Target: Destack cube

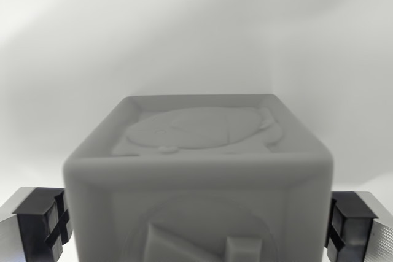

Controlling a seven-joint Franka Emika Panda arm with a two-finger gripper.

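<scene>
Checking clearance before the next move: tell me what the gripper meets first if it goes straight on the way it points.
The cube sits right between the fingers, so the gripper would reach it first. Beyond it only plain white surface shows; depth is unclear.

Gripper [196, 225] seen from the wrist view, jaws spread wide; one black-padded finger [43, 222] at the wrist view's lower left, the other at the lower right; metal finger bodies outside the pads; contact at either pad cannot be told.
</scene>
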